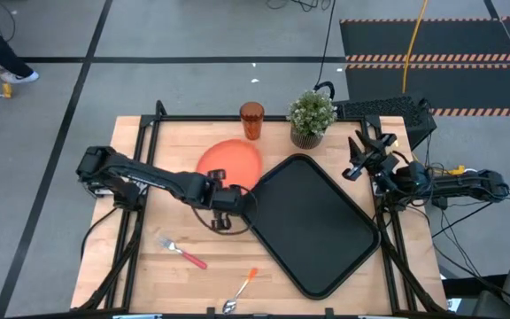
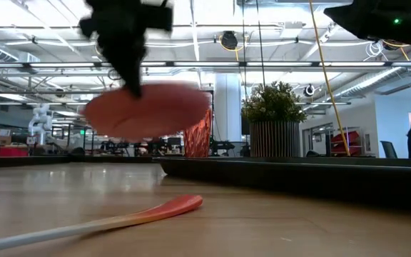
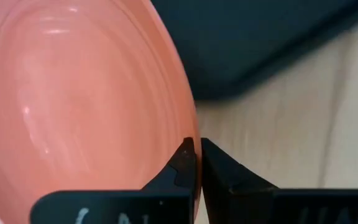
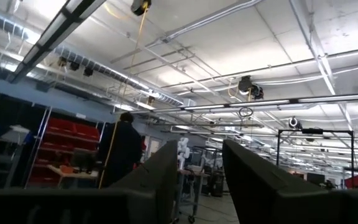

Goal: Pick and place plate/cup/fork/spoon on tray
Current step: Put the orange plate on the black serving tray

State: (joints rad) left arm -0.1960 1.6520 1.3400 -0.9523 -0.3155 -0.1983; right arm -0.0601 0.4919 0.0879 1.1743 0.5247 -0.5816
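The orange plate (image 1: 228, 162) hangs above the wooden table, left of the black tray (image 1: 312, 221). My left gripper (image 1: 229, 197) is shut on its near rim. In the low view the plate (image 2: 145, 108) floats clear of the tabletop under the gripper (image 2: 130, 78). The amber cup (image 1: 251, 120) stands upright on the table near its far edge. The fork (image 1: 181, 252) and the spoon (image 1: 242, 291) lie flat on the wood near the front edge. My right gripper (image 1: 359, 159) waits open at the table's right side, pointing up into the room (image 4: 197, 180). My left gripper pinches the plate's rim (image 3: 193, 134) between its two fingers, one finger (image 3: 184, 163) on the plate's inner face and the other (image 3: 219, 171) on its underside. The fingers slant down from the table's left side. The plate is lifted clear of the table, a little tilted.
A potted green plant (image 1: 312, 115) stands beside the cup, at the tray's far corner. The tray lies at an angle and its inside is bare. Bare wood shows between the fork and the tray.
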